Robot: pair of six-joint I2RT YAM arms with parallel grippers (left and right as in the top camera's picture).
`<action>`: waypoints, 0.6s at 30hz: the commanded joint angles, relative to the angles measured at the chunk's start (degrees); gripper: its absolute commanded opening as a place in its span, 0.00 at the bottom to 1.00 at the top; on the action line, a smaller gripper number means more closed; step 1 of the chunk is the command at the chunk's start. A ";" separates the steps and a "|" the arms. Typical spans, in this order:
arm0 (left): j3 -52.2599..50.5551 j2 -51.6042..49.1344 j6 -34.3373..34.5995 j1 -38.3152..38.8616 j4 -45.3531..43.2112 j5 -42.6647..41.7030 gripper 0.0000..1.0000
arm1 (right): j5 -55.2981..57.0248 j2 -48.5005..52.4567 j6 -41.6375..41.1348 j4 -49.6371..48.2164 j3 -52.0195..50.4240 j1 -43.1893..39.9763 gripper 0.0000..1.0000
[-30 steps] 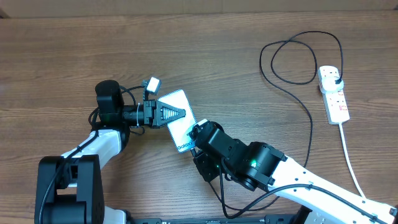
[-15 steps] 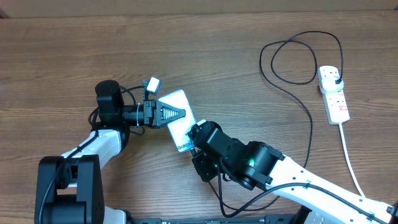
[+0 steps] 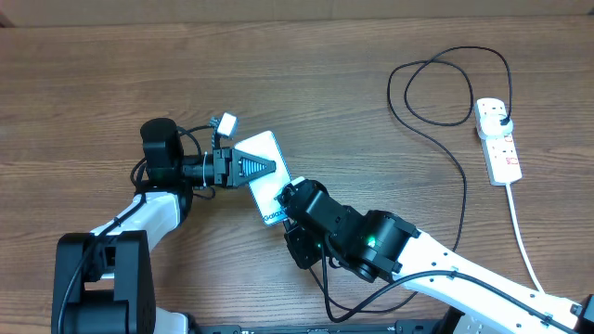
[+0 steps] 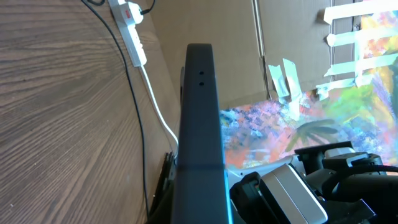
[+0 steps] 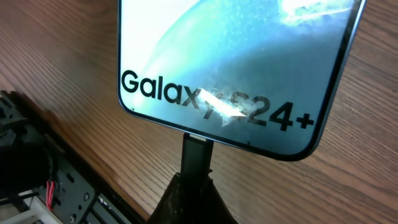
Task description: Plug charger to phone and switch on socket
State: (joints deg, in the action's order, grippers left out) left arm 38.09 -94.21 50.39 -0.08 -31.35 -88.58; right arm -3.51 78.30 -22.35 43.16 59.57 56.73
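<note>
Standing by the table (image 3: 371, 56), you see the left gripper (image 3: 263, 168) pinching the phone (image 3: 267, 195), which sits a little left of the middle with its light-blue screen facing up. From above, the right gripper (image 3: 290, 211) is mostly lost under its own arm. The right wrist view shows more: its dark fingers (image 5: 183, 202) are pressed together on the connector tip (image 5: 198, 149) of the charger (image 3: 461, 176). The tip meets the phone's bottom edge just under the "Galaxy S24+" lettering, though whether it is fully seated in the port I cannot tell. The left wrist view gives the phone only edge-on, as a dark slab, and looks past it to the socket (image 3: 498, 141) far down the wood. Overhead, the socket lies near the table's right edge, well apart from the phone, with a white plug (image 3: 502, 116) in its far end and its white cord (image 3: 520, 232) trailing toward the near edge. The charger's thin black cable loops beside the socket, then runs down across the wood toward the right arm. A broad stretch of brown wood grain lies between the two arms and the socket, crossed by that cable. Beyond the table, the left wrist view shows a cardboard wall (image 4: 236, 62) with strips of pale tape and a brightly painted sheet (image 4: 348, 93).
</note>
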 commanded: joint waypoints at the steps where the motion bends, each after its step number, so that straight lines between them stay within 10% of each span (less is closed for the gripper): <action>1: 0.59 0.20 -2.01 3.43 0.02 -2.10 0.04 | 1.92 0.26 3.52 -3.21 5.09 0.09 0.04; 7: 0.59 0.20 -2.64 4.70 -0.04 -2.10 0.04 | 3.67 0.02 4.81 0.59 8.04 0.11 0.04; 11: 0.59 0.20 -2.23 4.70 -0.02 -1.95 0.04 | 4.61 -2.16 4.81 9.05 12.76 0.09 0.21; 15: 0.59 0.26 5.70 5.95 -1.92 4.63 0.04 | 6.16 -8.46 4.81 19.26 19.89 -0.37 0.55; 18: 0.92 0.26 20.44 13.66 -21.18 15.74 0.04 | 10.36 -18.84 3.93 26.49 21.73 -4.92 0.81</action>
State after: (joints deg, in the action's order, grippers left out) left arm 38.06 -94.39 58.28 7.53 -42.48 -81.62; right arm 2.46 67.61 -17.91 66.65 78.87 55.29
